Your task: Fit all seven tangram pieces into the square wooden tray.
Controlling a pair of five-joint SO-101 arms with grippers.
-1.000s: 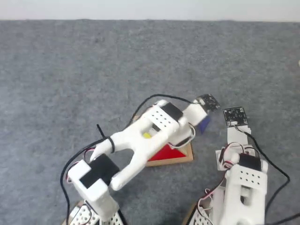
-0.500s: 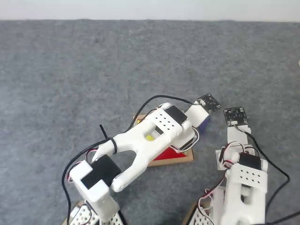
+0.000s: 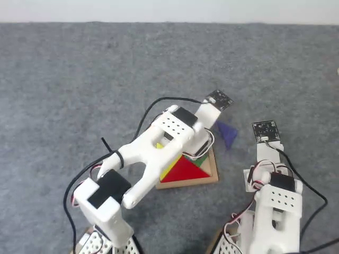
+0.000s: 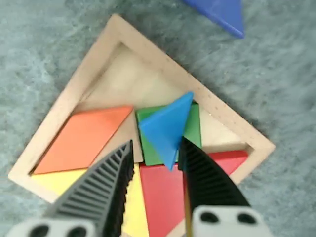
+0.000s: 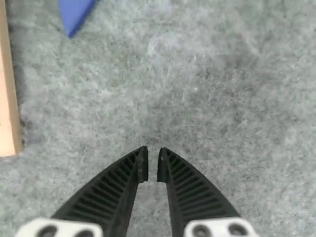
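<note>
left wrist view looks down on the square wooden tray (image 4: 89,59), which sits on the grey surface (image 4: 286,89). inside the tray an orange parallelogram (image 4: 81,138), a yellow triangle (image 4: 136,207), a red triangle (image 4: 163,197) and a green square (image 4: 191,129) lie flat against one another, and the part of the tray beyond them is bare wood. a light blue triangle (image 4: 167,129) lies askew over the green square, not seated in a slot. the left gripper (image 4: 155,143) is over the tray at this triangle, and i cannot tell whether it pinches the piece or has let go. a dark blue triangle (image 4: 219,12) lies on the surface outside the tray, near its far right corner in the high view. the right gripper (image 5: 152,150) is pressed together on nothing, low over the surface just beside the tray's right edge.
</note>
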